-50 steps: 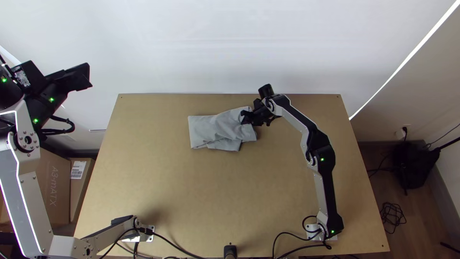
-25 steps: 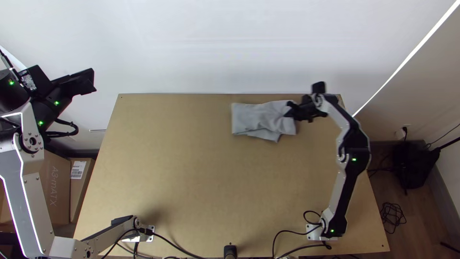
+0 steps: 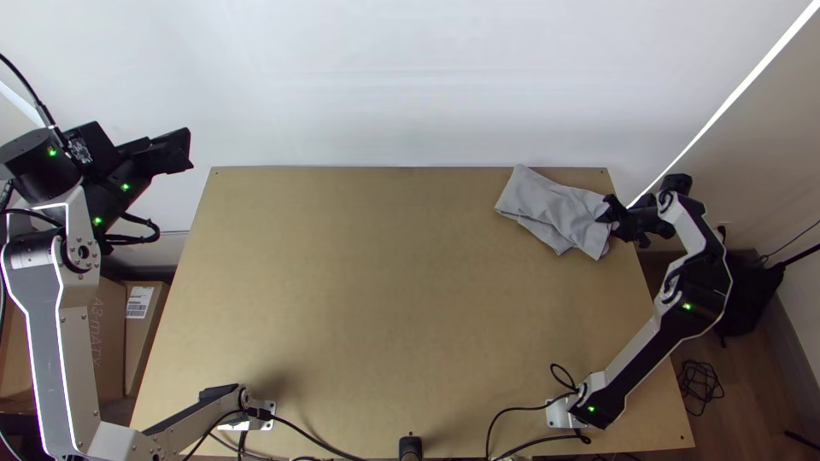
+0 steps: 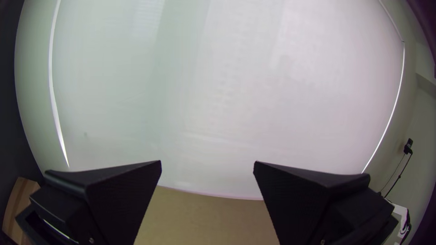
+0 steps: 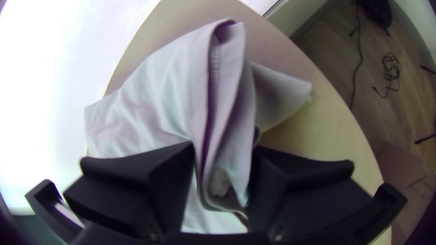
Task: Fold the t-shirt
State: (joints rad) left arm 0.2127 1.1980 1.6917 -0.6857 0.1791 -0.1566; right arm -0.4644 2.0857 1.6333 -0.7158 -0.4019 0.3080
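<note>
In the top view my right gripper (image 3: pixel 608 218) is at the table's right edge, near the far corner, shut on the right end of the folded grey t-shirt (image 3: pixel 551 209). The shirt lies as a slanting, wrinkled bundle of several layers. The right wrist view has the right gripper (image 5: pixel 223 159) with bunched layers of the t-shirt (image 5: pixel 159 100) pinched between its fingers. My left gripper (image 3: pixel 190 149) hangs off the table's left side in the top view. In the left wrist view the left gripper (image 4: pixel 207 168) is open, its fingers wide apart with nothing between them.
Bare wood of the table (image 3: pixel 367 290) spreads left of the shirt. Black cables (image 3: pixel 521 418) run along the near edge beside the arms' bases. Cardboard boxes (image 3: pixel 120 341) stand beside the table's left side, and a pale wall rises behind the far edge.
My right gripper has carried the t-shirt rightward from the far middle to the right edge, and the bundle has turned aslant. The left arm has shifted slightly right.
</note>
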